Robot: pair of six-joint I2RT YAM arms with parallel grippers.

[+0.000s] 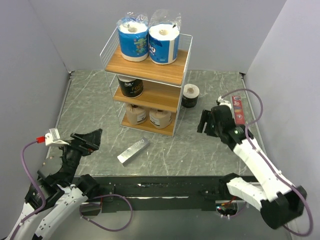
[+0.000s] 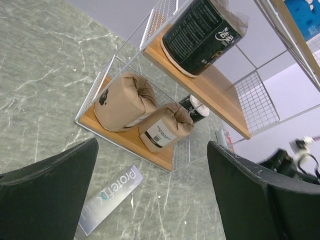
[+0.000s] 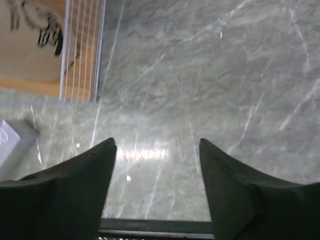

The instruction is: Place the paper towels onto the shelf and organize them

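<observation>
Sitting on the shelf (image 1: 150,69) already are five paper towels (image 1: 133,41): two blue, one black, two brown. The last black roll (image 1: 190,95) stands on the bench (image 1: 210,165) just beyond the right claw (image 1: 209,122), which gapes empty. The left claw (image 1: 89,141), likewise spread, holds nothing. The middle tier probably has room.

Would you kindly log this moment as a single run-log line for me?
shelf: five rolls on it | black roll: on table, right of shelf | left gripper: open, empty | right gripper: open, empty
</observation>
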